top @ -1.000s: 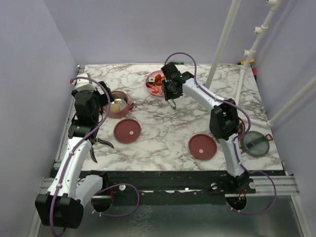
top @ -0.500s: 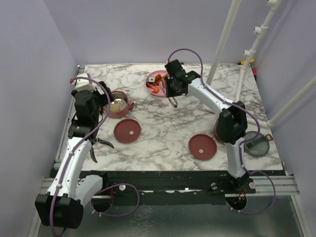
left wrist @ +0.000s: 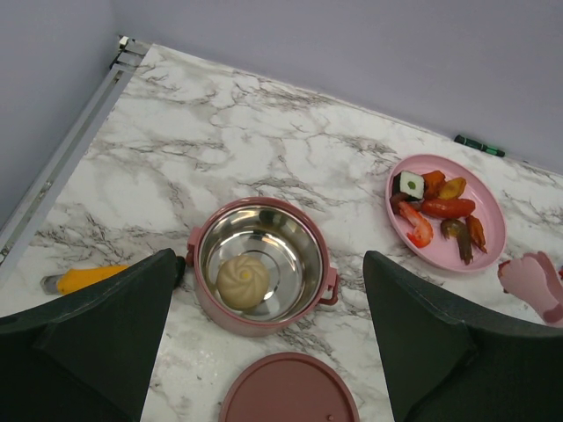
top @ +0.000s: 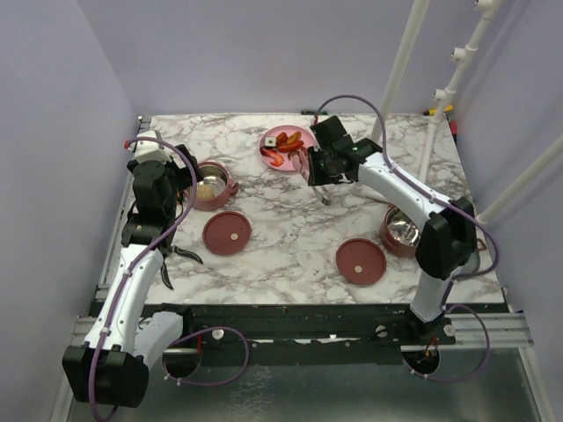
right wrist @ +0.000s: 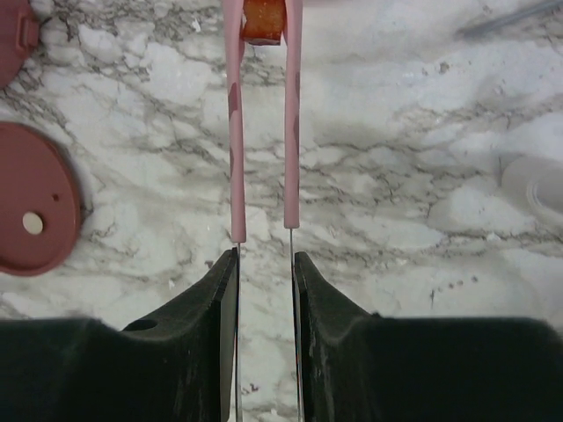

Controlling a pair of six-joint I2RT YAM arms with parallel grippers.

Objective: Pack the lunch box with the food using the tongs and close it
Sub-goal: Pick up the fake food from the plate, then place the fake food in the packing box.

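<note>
1. Right gripper: I see the fingers narrowed and clamped on the two arms of the tongs, which run straight out from them over the table.
2. Tong tips: these pinch one orange-red food bit.
3. Top view: this gripper hangs just beside the plate, on its right. The tongs slant down from it toward the marble. I cannot tell whether the tips touch the marble.
4. Plate: it carries the other food, which is red sticks, dark bits and a white cube.
5. Left gripper: the fingers stand wide apart and hold nothing. It hovers above the left bowl.
6. Left bowl: it is open, with the tan ball lying inside on the steel.
7. Near lid: it lies flat just in front of the left bowl.
8. Second lid: it lies near the right bowl, which stands beside the right arm's elbow.
</note>
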